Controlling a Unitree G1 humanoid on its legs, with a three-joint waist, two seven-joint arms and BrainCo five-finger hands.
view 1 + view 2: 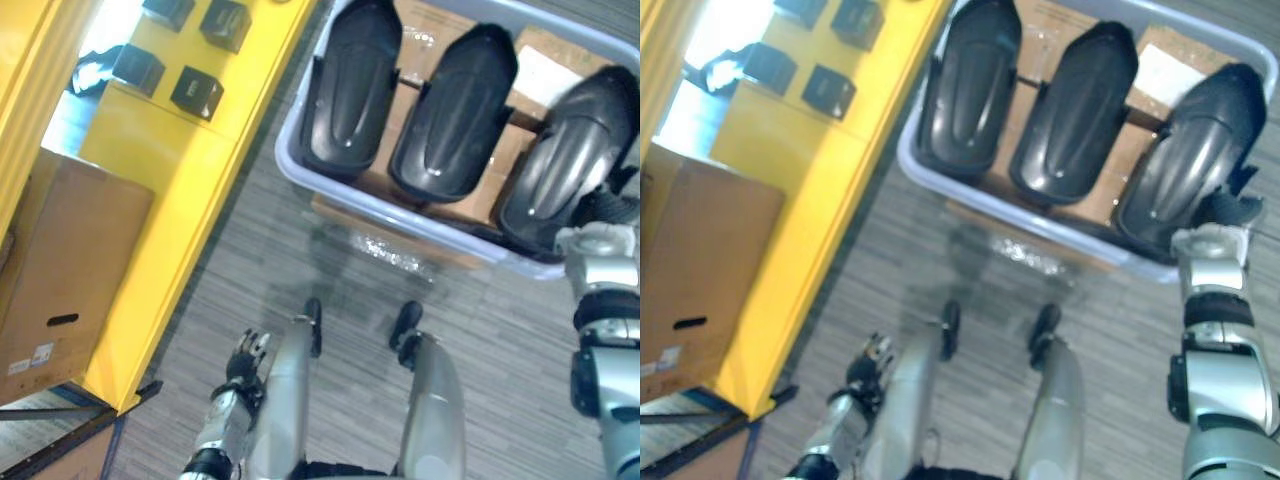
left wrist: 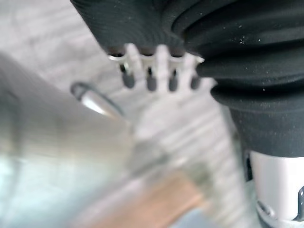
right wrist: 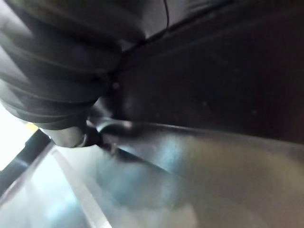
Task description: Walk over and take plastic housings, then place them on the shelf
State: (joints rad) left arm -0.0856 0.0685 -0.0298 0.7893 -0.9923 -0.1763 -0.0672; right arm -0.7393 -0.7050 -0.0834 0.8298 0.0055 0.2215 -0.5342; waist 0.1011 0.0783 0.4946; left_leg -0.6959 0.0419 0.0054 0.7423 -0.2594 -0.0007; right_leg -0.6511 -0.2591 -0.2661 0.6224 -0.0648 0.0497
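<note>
At the near right corner of the bin (image 1: 420, 219), the right hand (image 1: 1230, 212) is sitting over the near end of the rightmost housing (image 1: 575, 155). Its wrist view is showing that dark shell very close. I cannot tell whether the hand is closing on the housing or only lying against it.

Three black plastic housings are lying side by side in the bin on cardboard. Each is long, rounded and glossy, with a raised spine down the middle. Their long axes are running from the near rim toward the far rim, leaning a little to the right. The middle housing (image 1: 450, 105) and the left housing (image 1: 350, 90) are lying further along the near rim toward the bin's left wall.

The left hand (image 1: 245, 360) is hanging low, well apart from the bin, with its fingers (image 2: 149, 80) relaxed and straight, holding nothing. The right hand is therefore much the nearer one. The rightmost housing is stretching away from it, so a lift would probably be taking it by the near end.

The yellow shelf (image 1: 180, 190) is standing off the bin's left wall, carrying small black boxes (image 1: 197, 92) and a cardboard box (image 1: 70, 270).
</note>
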